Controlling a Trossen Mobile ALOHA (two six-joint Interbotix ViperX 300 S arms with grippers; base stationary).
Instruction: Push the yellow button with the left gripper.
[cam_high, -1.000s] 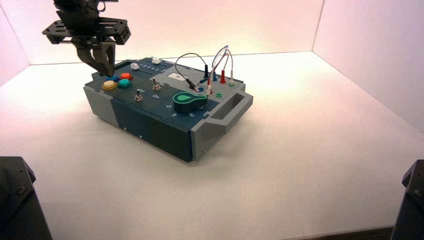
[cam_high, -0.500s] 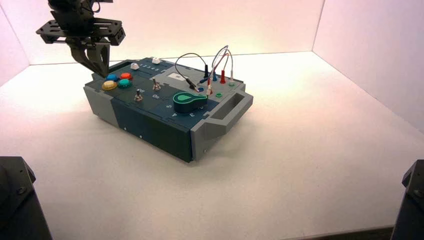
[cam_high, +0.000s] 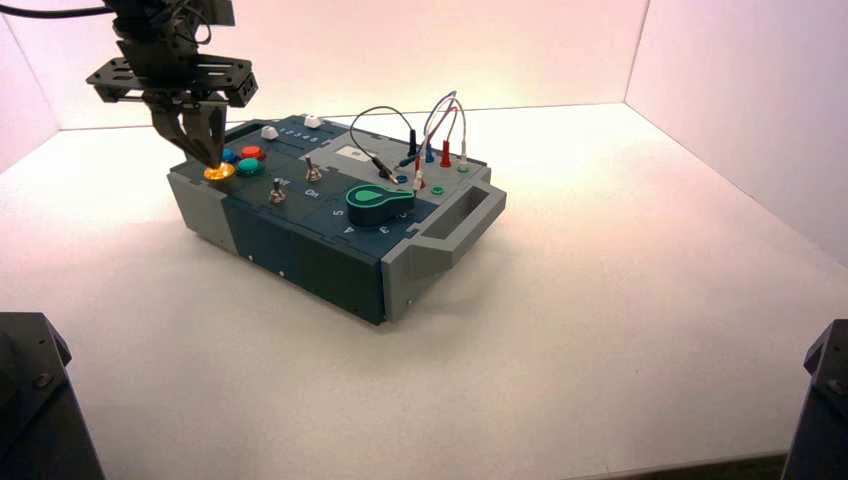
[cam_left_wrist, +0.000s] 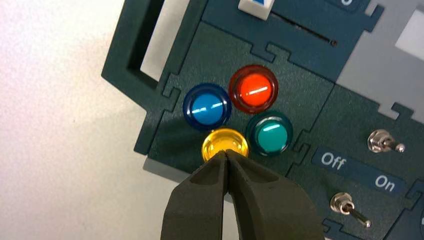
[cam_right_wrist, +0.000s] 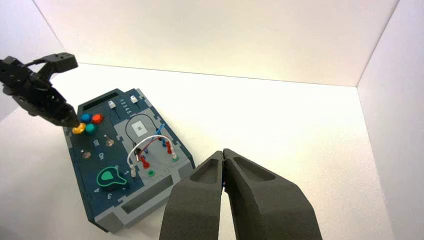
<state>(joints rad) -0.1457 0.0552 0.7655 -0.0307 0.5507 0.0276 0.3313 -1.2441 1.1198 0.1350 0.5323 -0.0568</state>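
Observation:
The yellow button (cam_left_wrist: 225, 141) sits at the box's near left corner (cam_high: 219, 172), beside the blue (cam_left_wrist: 206, 107), red-orange (cam_left_wrist: 253, 89) and teal (cam_left_wrist: 269, 134) buttons. My left gripper (cam_left_wrist: 227, 153) is shut, and its joined tips rest on the yellow button's near edge (cam_high: 211, 160). In the right wrist view the same left gripper (cam_right_wrist: 71, 122) stands over the yellow button (cam_right_wrist: 78, 130). My right gripper (cam_right_wrist: 223, 152) is shut on nothing and held well away from the box.
The box (cam_high: 330, 250) lies turned on the white floor. It bears two toggle switches (cam_left_wrist: 385, 141) by "Off" and "On" lettering, a green knob (cam_high: 379, 200), looped wires (cam_high: 420, 130) and white sliders (cam_high: 269, 131). White walls enclose the space.
My left gripper rose off toward the left, then came back down and forward; its shut tips now sit on the yellow button instead of behind it near the blue one.

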